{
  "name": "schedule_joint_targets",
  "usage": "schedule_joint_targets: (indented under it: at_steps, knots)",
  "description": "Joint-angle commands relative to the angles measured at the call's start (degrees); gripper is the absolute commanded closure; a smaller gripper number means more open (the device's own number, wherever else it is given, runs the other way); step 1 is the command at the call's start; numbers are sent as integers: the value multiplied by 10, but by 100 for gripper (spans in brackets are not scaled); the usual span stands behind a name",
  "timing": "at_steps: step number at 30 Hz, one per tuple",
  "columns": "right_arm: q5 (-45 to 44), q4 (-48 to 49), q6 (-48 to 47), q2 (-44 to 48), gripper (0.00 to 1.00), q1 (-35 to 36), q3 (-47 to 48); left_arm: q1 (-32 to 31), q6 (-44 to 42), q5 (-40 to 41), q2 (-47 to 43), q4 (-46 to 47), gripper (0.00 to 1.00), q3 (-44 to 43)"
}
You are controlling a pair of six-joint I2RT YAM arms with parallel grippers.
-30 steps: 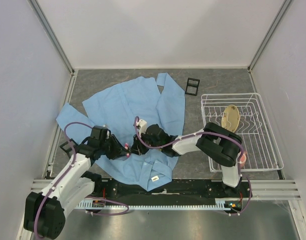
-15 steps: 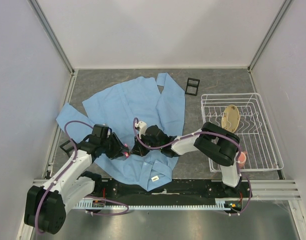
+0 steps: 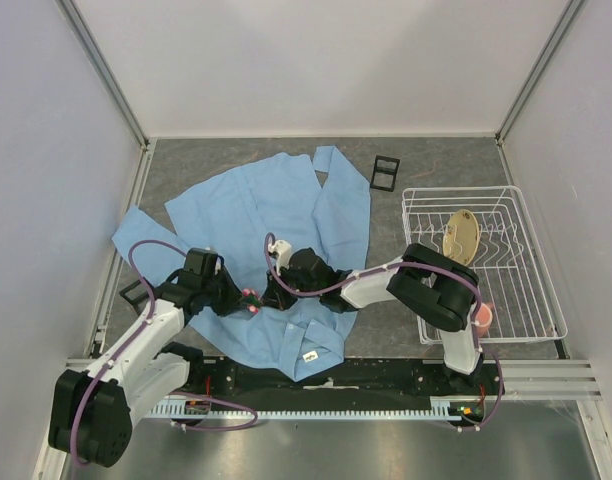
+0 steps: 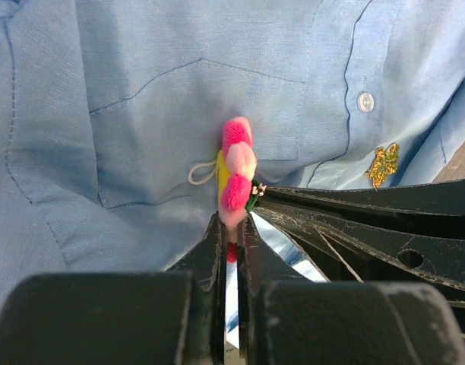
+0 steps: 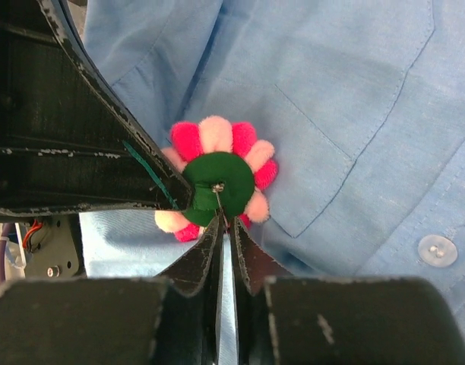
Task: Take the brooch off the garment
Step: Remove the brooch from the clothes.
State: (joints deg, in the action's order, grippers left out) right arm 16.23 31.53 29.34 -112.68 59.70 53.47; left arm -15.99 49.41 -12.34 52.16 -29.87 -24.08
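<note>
The garment (image 3: 256, 210), a light blue shirt, lies spread on the grey table. Over its chest pocket stands the brooch (image 3: 251, 297), a round flower of pink petals. The left wrist view shows it edge-on (image 4: 238, 163), and my left gripper (image 4: 231, 222) is shut on its lower petals. The right wrist view shows the brooch's green felt back (image 5: 217, 182). There my right gripper (image 5: 226, 226) is shut on the metal pin under that disc. The two grippers meet tip to tip over the shirt (image 5: 354, 91), with the left fingers (image 5: 88, 160) coming in from the left.
A small gold emblem (image 4: 383, 163) and a white button (image 4: 365, 101) sit on the shirt right of the brooch. A white wire dish rack (image 3: 531, 250) holding a yellowish oval object (image 3: 461, 233) stands at the right. A small black frame (image 3: 385, 172) lies right of the shirt's far end.
My left gripper closed on the brooch's petals. My right gripper has narrowed onto the pin. Both arms have barely shifted over the shirt.
</note>
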Motion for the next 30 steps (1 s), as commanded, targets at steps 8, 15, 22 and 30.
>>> schedule_joint_targets:
  at_steps: [8, 15, 22, 30]
  knots:
    - [6, -3, -17, -17, 98, -1, 48, 0, -15, -3, -9, 22, 98, 8]
    - [8, -9, -23, -19, 100, -1, 45, 0, -19, -4, -7, 22, 98, 8]
    - [14, -50, -53, -61, 100, 9, 80, -1, -29, -38, 7, 47, 98, 10]
    - [8, -96, -100, -93, 100, 22, 132, -4, -43, -59, 19, 60, 98, 0]
